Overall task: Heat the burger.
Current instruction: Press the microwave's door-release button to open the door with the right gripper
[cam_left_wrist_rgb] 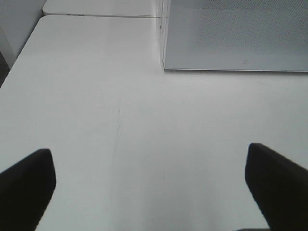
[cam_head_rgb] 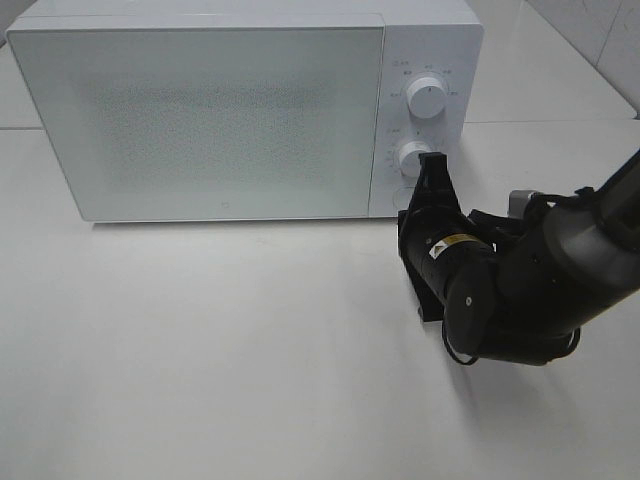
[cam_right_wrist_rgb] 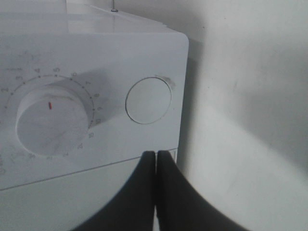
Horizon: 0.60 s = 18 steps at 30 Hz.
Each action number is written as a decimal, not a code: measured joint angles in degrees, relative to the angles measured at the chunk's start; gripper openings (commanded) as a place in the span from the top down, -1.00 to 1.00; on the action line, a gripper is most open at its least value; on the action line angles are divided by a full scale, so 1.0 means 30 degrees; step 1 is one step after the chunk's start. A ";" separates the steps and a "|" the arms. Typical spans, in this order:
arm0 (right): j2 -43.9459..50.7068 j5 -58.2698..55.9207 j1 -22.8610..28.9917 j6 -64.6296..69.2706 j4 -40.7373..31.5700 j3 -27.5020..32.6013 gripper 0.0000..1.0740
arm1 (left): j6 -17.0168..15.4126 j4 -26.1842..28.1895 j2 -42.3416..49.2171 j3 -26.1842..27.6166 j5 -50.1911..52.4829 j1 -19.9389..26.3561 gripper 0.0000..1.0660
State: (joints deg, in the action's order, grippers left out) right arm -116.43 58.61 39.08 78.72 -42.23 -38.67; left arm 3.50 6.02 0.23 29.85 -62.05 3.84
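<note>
right gripper (cam_right_wrist_rgb: 156, 154): jaws pressed together with nothing between them; tips just below the round button (cam_right_wrist_rgb: 148, 100) at the lower corner of the control panel and very near its face; whether they touch it, cannot tell.
left gripper (cam_left_wrist_rgb: 151, 168): jaws spread wide, holding nothing, hanging over bare table (cam_left_wrist_rgb: 120, 96) off the front corner of the microwave (cam_head_rgb: 230, 120).
dial (cam_right_wrist_rgb: 48, 120): just beside the button, its red mark pointing up.
door (cam_head_rgb: 200, 110): closed; the frosted, dotted window shows nothing behind it.
burger: not seen in any view, and not on the stretch of table that shows; it may be behind the closed door, cannot tell.
step in hand: probably a push on the button with the closed tips; whether that opens the door or starts the heat, cannot tell.
how the burger should handle: by judgement light and soft; the bun dents under pressure, and the stacked layers can slide apart if tilted.
where to take hold: low across its sides with a wide, gentle grip, kept level; better, carry it by whatever it sits on.
</note>
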 measured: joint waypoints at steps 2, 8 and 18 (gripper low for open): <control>-0.0095 0.0019 -0.0153 0.0019 0.0134 -0.0115 1.00 | 0.0000 0.0000 0.0000 0.0000 0.0000 0.0000 -0.88; -0.0974 0.0019 -0.0936 0.0688 0.0840 -0.0879 1.00 | 0.0000 0.0000 0.0000 0.0000 0.0000 0.0000 -0.88; -0.1375 0.0019 -0.1757 0.0936 0.1413 -0.1738 1.00 | 0.0000 0.0000 0.0000 0.0000 0.0000 0.0000 -0.88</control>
State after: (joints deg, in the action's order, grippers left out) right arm -120.55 58.67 33.80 81.53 -37.99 -43.89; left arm 3.50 6.02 0.23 29.85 -62.05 3.84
